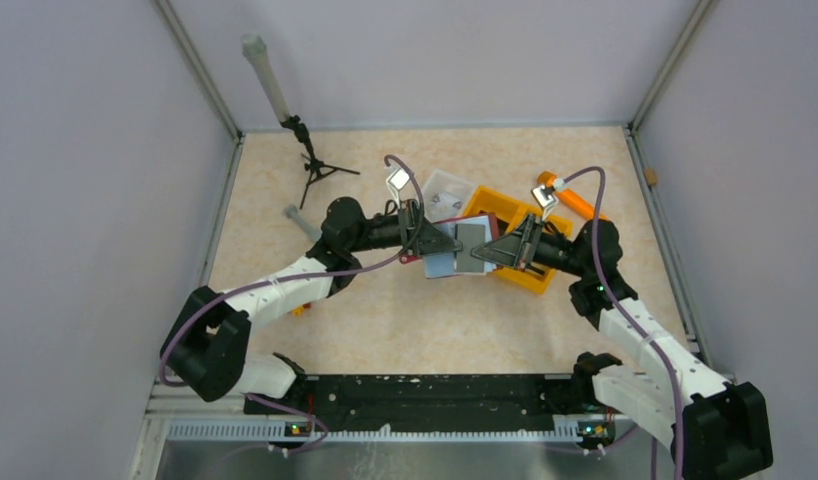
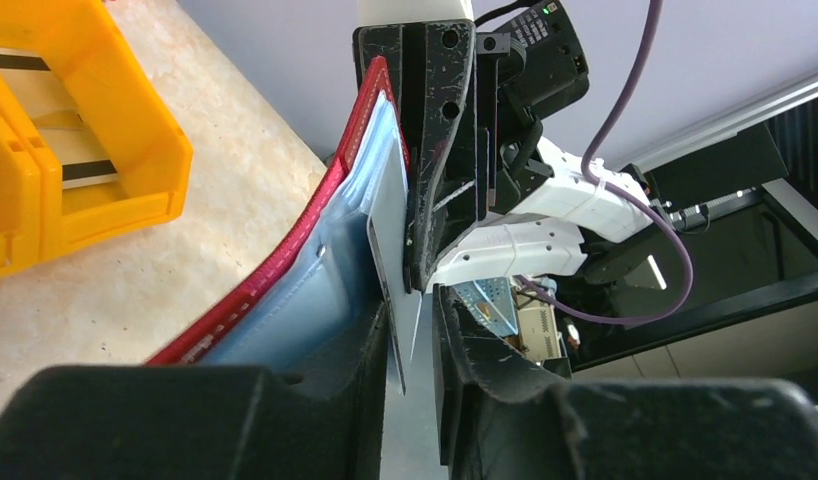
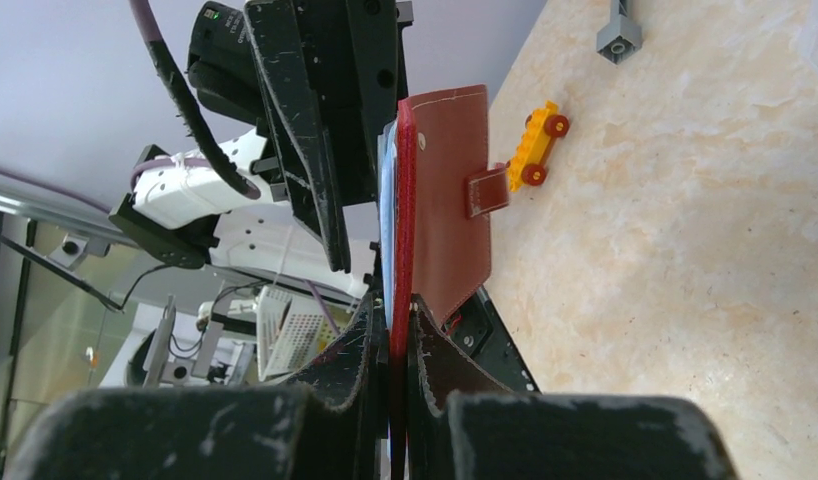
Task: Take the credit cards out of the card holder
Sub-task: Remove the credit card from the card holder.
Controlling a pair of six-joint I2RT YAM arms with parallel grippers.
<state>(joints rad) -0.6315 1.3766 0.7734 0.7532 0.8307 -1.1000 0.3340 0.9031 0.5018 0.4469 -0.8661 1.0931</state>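
The card holder [image 1: 440, 264] hangs open above the table between my two grippers, dark red outside [image 3: 450, 200] and pale blue-grey inside [image 2: 315, 285]. Its strap tab [image 3: 485, 195] faces the table. My right gripper [image 3: 400, 310] is shut on the holder's red edge; it comes in from the right in the top view [image 1: 490, 252]. A grey credit card [image 2: 388, 240] sticks out of an inner pocket [image 1: 472, 240]. My left gripper [image 2: 413, 300] straddles that card. One finger lies against it and a gap shows on the other side.
An orange two-compartment tray [image 1: 530, 275] sits just right of the holder, seen also in the left wrist view [image 2: 135, 170]. A white square tray [image 1: 447, 188] lies behind. A black tripod [image 1: 315, 165] stands at the back left. A small orange toy car [image 3: 537, 150] rests on the table.
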